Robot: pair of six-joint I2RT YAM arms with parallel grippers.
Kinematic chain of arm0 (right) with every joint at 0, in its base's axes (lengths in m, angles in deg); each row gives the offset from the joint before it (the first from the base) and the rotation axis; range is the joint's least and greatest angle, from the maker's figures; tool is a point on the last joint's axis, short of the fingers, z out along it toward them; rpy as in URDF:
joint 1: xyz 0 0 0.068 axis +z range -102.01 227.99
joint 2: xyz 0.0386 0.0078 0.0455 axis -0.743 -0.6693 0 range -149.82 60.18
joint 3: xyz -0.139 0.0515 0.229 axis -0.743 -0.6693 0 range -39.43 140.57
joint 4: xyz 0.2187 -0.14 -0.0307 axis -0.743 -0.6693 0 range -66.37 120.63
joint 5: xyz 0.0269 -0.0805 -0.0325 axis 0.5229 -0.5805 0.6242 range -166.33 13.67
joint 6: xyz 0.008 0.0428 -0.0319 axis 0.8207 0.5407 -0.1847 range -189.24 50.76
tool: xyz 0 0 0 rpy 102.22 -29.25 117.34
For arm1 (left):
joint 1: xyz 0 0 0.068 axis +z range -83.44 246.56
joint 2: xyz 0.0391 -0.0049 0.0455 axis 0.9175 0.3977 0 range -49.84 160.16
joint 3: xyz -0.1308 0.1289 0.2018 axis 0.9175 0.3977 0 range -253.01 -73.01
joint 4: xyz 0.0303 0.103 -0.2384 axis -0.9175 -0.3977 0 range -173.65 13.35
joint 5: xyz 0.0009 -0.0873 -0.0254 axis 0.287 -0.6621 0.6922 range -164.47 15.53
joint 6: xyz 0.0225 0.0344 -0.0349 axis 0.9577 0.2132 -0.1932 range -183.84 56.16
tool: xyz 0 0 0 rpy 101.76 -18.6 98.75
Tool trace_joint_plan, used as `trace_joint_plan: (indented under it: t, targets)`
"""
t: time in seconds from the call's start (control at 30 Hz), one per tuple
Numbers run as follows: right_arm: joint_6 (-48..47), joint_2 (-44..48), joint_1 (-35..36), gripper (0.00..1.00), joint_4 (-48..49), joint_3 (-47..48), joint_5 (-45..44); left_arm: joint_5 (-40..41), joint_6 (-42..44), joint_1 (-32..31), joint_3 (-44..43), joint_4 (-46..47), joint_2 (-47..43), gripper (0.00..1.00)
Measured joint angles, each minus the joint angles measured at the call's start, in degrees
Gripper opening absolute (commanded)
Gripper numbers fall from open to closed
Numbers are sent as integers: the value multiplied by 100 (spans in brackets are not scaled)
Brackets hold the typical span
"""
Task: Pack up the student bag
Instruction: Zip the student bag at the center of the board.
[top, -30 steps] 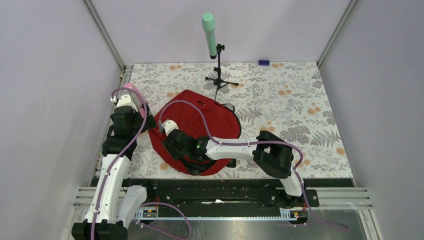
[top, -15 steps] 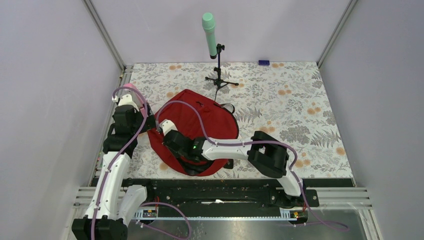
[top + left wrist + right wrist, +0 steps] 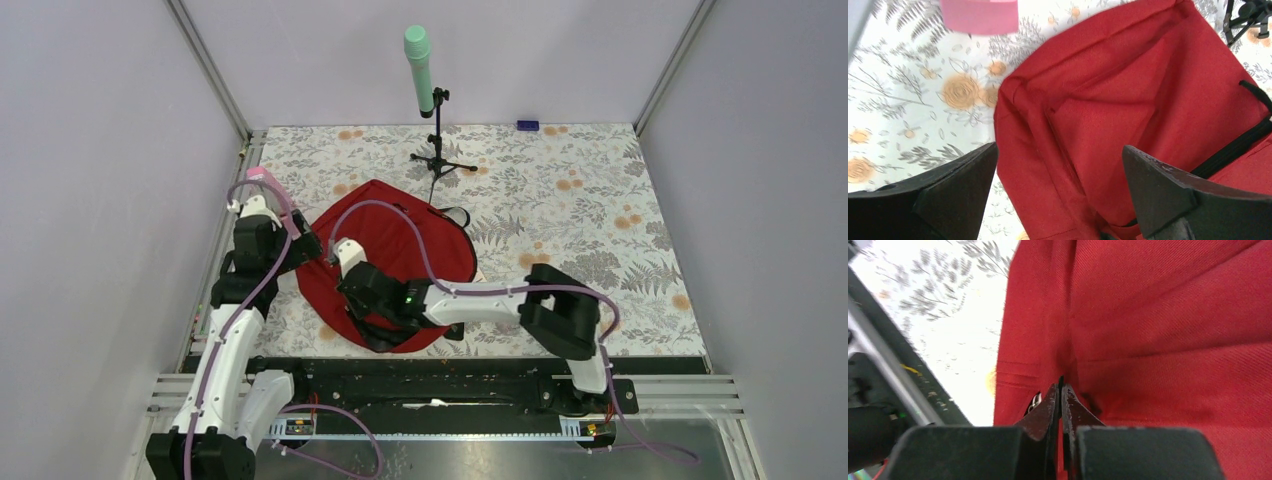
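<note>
Pale lilac walls are closing in the booth on three sides, and the surface [image 3: 600,200], covered in a grey-leaf and orange-flower cloth, is stretching from the arm bases to the far wall. The student bag [image 3: 410,240] is lying flat on the left half of the surface, nearer the near edge than the far one, its red fabric spreading wide and a black strap [image 3: 1243,142] trailing along its right side.

The right end effector [image 3: 1060,388] is reaching across from the right and sitting at the bag's left part. Its fingers are pressed together and seem to be pinching a thin black zipper pull, with creases in the red fabric running toward the tips. A small silvery metal piece [image 3: 1035,400] is showing just beside them.

The left end effector [image 3: 1058,155] is hanging over the bag's left border, fingers spread wide, with red cloth filling the gap between them and touching neither one.

A pink object [image 3: 979,15] is sitting near the left edge, just beyond the bag. A green-topped microphone [image 3: 418,68] is standing on a black tripod [image 3: 441,160] near the far edge, just behind the bag. A small blue object [image 3: 527,125] is lying at the far edge, well apart from everything.
</note>
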Motion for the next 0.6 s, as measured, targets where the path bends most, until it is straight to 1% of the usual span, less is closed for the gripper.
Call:
trace_joint_plan:
  t: [0.03,0.17,0.23,0.4,0.43,0.5,0.6]
  targets:
    - [39,179,0,0,85,-157,46,-42,-116,-2,114,39,-7,99]
    - [177,815,0,0,483,-529,208,-278,-562,0,697,284,-83,89]
    - [225,1051,2,0,680,-634,229,-428,-763,0,1010,404,-127,87]
    - [291,1211,0,0,894,-748,313,-802,-1187,0,1620,826,-129,77]
    - [299,1211,0,0,887,-758,334,-848,-1237,0,1698,911,-129,72]
    - [315,1211,0,0,872,-761,365,-966,-1366,0,1906,1191,-129,59]
    - [363,1211,0,0,883,-782,376,-1180,-1541,17,2194,1646,-103,37]
